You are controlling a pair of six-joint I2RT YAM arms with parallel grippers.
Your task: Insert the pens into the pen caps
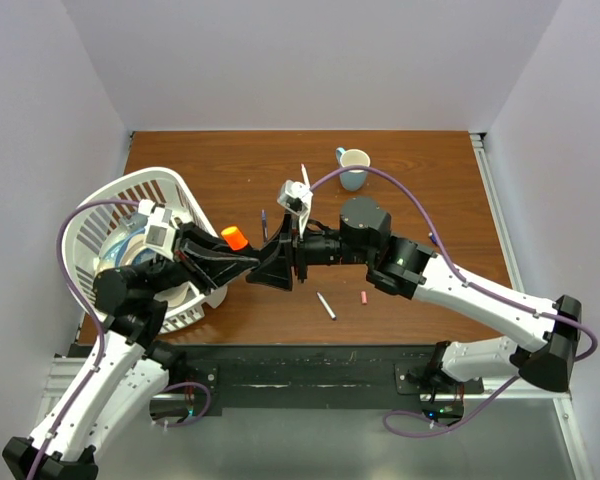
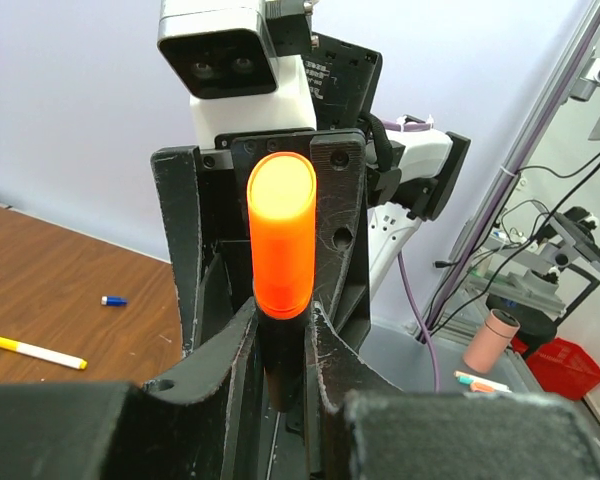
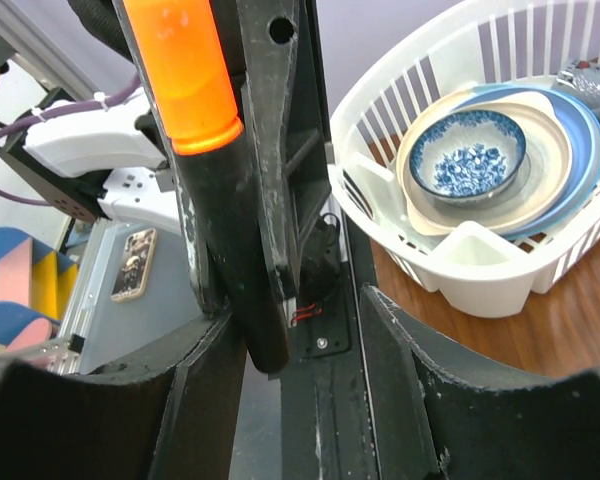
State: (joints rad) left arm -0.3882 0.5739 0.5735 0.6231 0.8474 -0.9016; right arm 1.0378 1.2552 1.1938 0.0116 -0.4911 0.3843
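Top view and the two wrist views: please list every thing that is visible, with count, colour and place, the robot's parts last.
highlighter: one, black with orange end, held off the table.
dark pen: one, mid-table.
white-grey pen: one, nearer the front edge.
yellow-ended pen: one, white, on the table in the left wrist view; I cannot match it to the top view.
pink cap: one, right of the white-grey pen.
blue cap: one, beyond the yellow-ended pen.
mug: one, pale blue and white, far edge.
basket: one, white, left side, holding plates and a blue-patterned bowl.
left tool: shut on the highlighter's black body.
right tool: open, fingers flanking the highlighter.
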